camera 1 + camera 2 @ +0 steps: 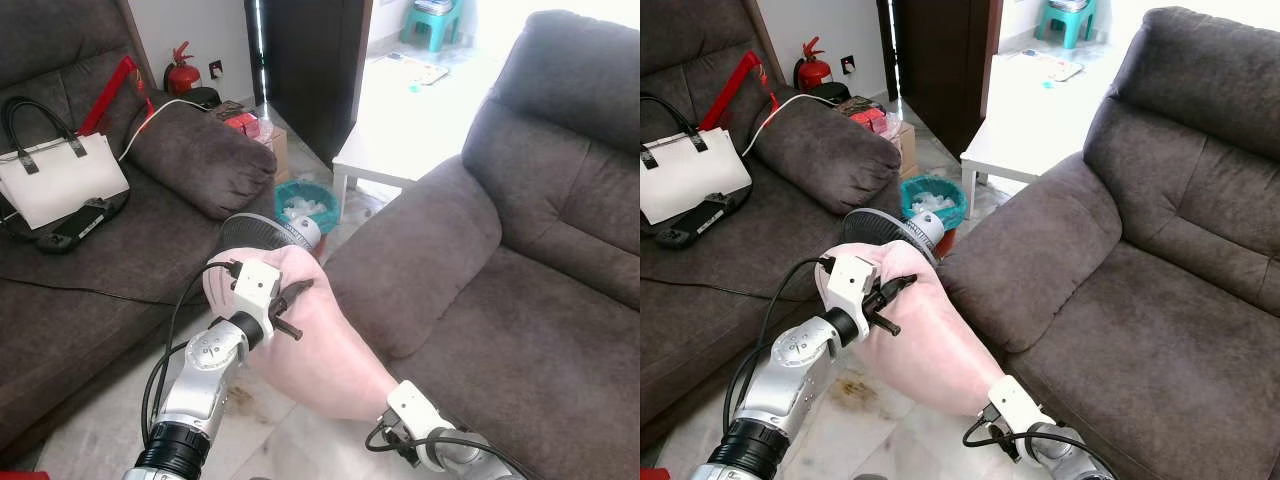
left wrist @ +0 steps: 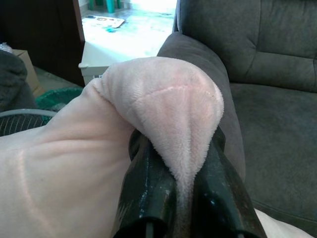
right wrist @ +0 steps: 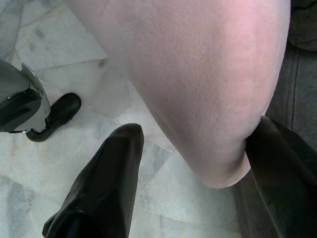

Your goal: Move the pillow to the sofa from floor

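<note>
While a fold of the pink pillow [image 2: 163, 106] is pinched tight in the left pincer [image 2: 181, 198], its lower end is flanked by the wide-spread right pincer [image 3: 198, 163]. The pillow is held above the floor [image 3: 59, 64], just beside the sofa [image 1: 520, 300] armrest.

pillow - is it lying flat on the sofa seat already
No, the pink pillow is held off the floor beside the sofa, its corner pinched in the left hand while the right hand straddles its lower end.

pillow [image 1: 320, 340]: 1 | sofas [image 1: 520, 300]: 2 | handbag [image 1: 60, 180]: 1 | fan [image 1: 265, 232]: 1
</note>
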Controlling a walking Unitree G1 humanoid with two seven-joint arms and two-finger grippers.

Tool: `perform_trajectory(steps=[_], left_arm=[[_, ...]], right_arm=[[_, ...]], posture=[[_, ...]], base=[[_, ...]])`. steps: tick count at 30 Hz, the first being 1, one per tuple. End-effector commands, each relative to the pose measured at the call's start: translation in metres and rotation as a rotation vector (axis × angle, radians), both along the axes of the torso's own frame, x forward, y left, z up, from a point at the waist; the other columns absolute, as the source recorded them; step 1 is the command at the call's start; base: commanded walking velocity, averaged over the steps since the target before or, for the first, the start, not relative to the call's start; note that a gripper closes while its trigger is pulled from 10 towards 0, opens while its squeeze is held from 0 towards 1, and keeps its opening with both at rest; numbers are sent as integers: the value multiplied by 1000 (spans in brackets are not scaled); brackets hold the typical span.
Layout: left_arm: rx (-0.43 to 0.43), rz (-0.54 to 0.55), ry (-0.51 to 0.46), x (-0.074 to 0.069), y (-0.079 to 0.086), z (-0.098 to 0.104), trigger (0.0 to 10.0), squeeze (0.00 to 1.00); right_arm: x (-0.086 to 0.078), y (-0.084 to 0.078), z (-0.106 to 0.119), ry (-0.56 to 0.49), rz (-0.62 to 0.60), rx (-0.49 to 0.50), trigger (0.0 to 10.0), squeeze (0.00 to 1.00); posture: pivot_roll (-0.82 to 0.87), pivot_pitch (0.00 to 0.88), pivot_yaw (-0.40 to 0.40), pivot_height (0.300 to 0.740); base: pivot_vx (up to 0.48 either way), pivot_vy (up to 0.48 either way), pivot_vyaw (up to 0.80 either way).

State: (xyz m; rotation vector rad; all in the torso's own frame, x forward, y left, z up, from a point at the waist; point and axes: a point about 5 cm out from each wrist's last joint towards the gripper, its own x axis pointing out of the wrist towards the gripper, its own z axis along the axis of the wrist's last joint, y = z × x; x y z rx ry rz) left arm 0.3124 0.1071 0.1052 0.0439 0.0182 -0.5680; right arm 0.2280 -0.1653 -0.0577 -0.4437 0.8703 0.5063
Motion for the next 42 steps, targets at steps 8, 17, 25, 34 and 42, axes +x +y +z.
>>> perform_trajectory(steps=[8,17,25,34,42], left_arm=[[-47,-56,-133,5,-12,34,10000,0],[-50,-54,-133,5,-11,34,10000,0],[-50,-52,-132,5,-11,34,10000,0],[-45,-52,-127,5,-11,33,10000,0],[39,-45,-99,0,-8,16,10000,0]], right_arm=[[4,8,1,2,-19,12,0,0],[10,20,3,-1,-25,14,0,0],[20,28,9,-9,-30,14,0,0],[33,32,18,-35,-35,18,0,0],[31,26,18,-73,-116,101,0,0]], posture=[[147,1,-40,740],[148,1,-38,740],[149,0,-38,740],[148,0,-37,740],[145,0,-35,740]], base=[[0,0,0],[0,0,0],[0,0,0],[0,0,0],[0,0,0]])
